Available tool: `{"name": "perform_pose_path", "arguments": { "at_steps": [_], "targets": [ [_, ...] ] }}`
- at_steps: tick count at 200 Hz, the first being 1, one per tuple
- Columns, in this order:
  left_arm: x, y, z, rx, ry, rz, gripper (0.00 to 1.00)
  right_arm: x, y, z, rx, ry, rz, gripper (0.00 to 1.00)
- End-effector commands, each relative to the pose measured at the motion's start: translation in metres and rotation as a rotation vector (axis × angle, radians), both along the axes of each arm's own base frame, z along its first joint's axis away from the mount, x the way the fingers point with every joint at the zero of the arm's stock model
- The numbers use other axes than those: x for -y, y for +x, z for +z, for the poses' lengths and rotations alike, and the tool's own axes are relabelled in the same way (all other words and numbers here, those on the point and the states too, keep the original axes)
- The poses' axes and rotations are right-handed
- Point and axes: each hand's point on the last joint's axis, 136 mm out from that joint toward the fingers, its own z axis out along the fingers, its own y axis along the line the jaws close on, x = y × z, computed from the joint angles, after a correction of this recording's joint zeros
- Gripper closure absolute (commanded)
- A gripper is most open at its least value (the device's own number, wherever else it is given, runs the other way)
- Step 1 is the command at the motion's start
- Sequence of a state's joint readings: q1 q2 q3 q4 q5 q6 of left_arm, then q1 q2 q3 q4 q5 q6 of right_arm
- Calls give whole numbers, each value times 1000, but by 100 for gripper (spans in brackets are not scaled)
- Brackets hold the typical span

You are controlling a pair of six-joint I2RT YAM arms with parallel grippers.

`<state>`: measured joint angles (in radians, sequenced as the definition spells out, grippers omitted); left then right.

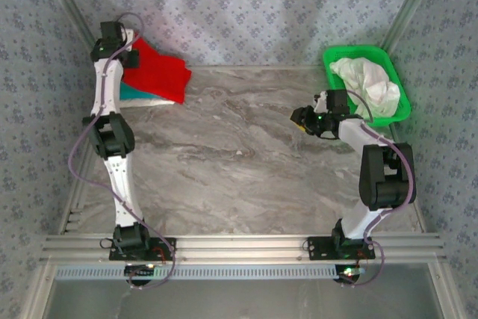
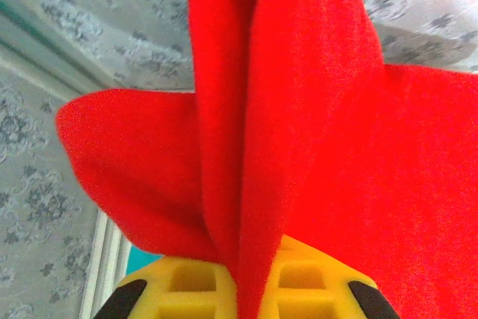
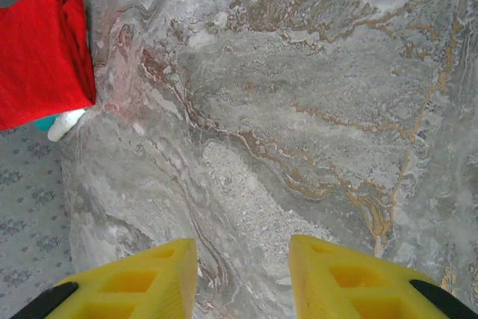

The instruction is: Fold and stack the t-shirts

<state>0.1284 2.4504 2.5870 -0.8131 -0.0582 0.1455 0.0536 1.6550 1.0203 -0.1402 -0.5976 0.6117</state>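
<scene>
Your left pincer [image 2: 239, 289] is clamped shut on a fold of the red shirt [image 1: 157, 72], across the bench [image 1: 239, 162] from the basket [image 1: 352, 51]. I'd guess that keeps the fold together while it lands on the teal shirt [image 1: 133, 93] underneath. Your right pincer [image 3: 243, 274] is part open and empty. It hovers near the basket, likely staged for the crumpled white shirts [image 1: 367, 84] inside. The red shirt is plain, bright and doubled over, with one edge lifted.
</scene>
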Motion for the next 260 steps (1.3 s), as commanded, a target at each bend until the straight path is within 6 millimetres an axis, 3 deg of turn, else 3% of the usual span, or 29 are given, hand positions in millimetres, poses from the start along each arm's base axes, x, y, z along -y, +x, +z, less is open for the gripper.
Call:
{"name": "perform_pose_path", "arguments": {
  "at_steps": [1, 5, 22, 34, 46, 58, 68, 72, 81, 96, 116, 130, 145, 167, 189, 204, 220, 250, 260],
  "targets": [
    [-18, 1, -1, 15, 9, 65, 100, 1, 5, 12, 19, -13, 6, 60],
    [-19, 0, -3, 10, 13, 71, 98, 1, 5, 11, 17, -13, 7, 59],
    [-33, -3, -6, 4, 50, 137, 60, 0, 7, 16, 28, -14, 12, 59],
    [-50, -10, -2, 6, 68, 228, 41, -1, 8, 20, 38, -15, 15, 58],
    [-64, -22, 10, 18, 49, 305, 30, -1, 9, 25, 49, -18, 21, 56],
    [-70, -35, 29, 65, 0, 345, 27, 0, 10, 29, 59, -29, 23, 55],
    [-60, -41, 60, 184, -88, 289, 25, 1, 11, 34, 78, -39, 30, 53],
    [-57, -48, 72, 242, -117, 275, 18, 1, 11, 36, 88, -45, 35, 52],
    [-52, -69, 92, 367, -162, 247, 2, 1, 12, 41, 106, -60, 45, 50],
    [-45, -118, 122, 503, -197, 232, 2, 4, 14, 48, 146, -96, 48, 47],
    [-18, -181, 127, 508, -242, 190, 2, 12, 12, 54, 231, -194, 46, 42],
    [1, -222, 107, 505, -287, 184, 2, 23, 8, 52, 300, -322, 25, 36],
    [16, -259, 80, 501, -324, 206, 2, 46, 2, 43, 323, -521, -40, 12],
    [19, -301, 31, 517, -274, 320, 2, 83, -9, 39, 352, -746, -166, 3],
    [29, -314, -13, 502, -252, 293, 2, 118, -26, 39, 400, -910, -307, 0],
    [41, -312, -34, 477, -175, 206, 2, 132, -37, 35, 479, -999, -367, 0],
    [50, -309, -52, 453, -125, 137, 2, 133, -44, 23, 536, -1044, -334, 0],
    [52, -302, -81, 430, -97, 111, 2, 138, -43, -11, 479, -1030, -308, 0],
    [54, -297, -82, 446, -100, 92, 2, 139, -38, -8, 504, -1029, -307, 0]
  ]
}}
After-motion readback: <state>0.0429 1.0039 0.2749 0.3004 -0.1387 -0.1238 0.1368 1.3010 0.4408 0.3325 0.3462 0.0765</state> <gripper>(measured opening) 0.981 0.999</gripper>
